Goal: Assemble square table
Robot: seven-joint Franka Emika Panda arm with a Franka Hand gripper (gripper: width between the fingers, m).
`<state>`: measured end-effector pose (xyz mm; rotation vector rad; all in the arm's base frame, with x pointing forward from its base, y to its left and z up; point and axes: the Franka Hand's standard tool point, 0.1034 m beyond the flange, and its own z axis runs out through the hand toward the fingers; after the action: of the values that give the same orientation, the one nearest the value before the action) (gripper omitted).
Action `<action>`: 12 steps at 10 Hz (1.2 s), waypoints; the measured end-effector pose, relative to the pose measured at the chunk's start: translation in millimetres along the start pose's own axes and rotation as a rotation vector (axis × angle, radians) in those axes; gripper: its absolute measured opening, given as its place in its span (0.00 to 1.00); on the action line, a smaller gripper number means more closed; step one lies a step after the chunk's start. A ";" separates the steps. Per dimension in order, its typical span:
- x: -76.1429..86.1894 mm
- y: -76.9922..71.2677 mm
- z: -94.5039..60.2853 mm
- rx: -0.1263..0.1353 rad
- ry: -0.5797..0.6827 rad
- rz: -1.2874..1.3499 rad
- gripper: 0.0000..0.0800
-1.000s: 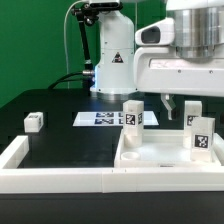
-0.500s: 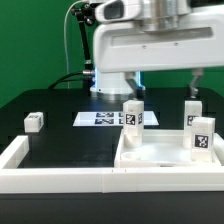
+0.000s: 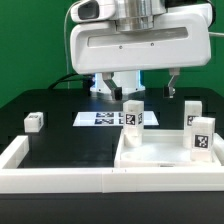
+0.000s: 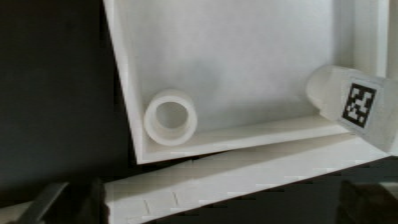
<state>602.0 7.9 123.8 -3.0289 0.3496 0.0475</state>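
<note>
The white square tabletop slab (image 3: 158, 152) lies at the front, in the exterior view's right half. Three white tagged legs stand on it: one at its left (image 3: 133, 115), one at the back right (image 3: 192, 112), one at the front right (image 3: 202, 138). A fourth leg (image 3: 34, 122) lies apart on the black surface at the exterior view's left. My gripper (image 3: 139, 84) hangs open and empty above the slab, its fingers (image 3: 100, 85) wide apart. In the wrist view the slab (image 4: 240, 70) shows a round corner socket (image 4: 173, 118) and one tagged leg (image 4: 356, 100). The gripper (image 4: 210, 205) holds nothing.
The long white rail (image 3: 25, 165) borders the black surface at the front and the exterior view's left, and shows in the wrist view (image 4: 231, 180). The marker board (image 3: 100, 118) lies flat behind the slab. The arm's base (image 3: 112, 65) stands at the back.
The gripper has swung toward the exterior view's left, to above the slab's left side, and risen. It stays open and empty. The parts have not moved.
</note>
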 end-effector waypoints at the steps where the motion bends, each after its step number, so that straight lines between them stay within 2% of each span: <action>1: -0.1 0.1 0.4 0.000 -0.001 0.000 0.81; 4: -0.5 3.4 1.4 -0.002 -0.003 -0.010 0.81; 5: -3.6 15.7 2.2 -0.004 -0.007 -0.083 0.81; 9: -17.3 110.4 12.2 -0.031 -0.005 -0.059 0.81; 10: -22.0 129.6 14.3 -0.036 -0.014 -0.037 0.81; 12: -23.7 144.0 14.7 -0.039 -0.016 -0.015 0.81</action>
<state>545.7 -124.9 97.5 -3.0676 0.3277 0.0789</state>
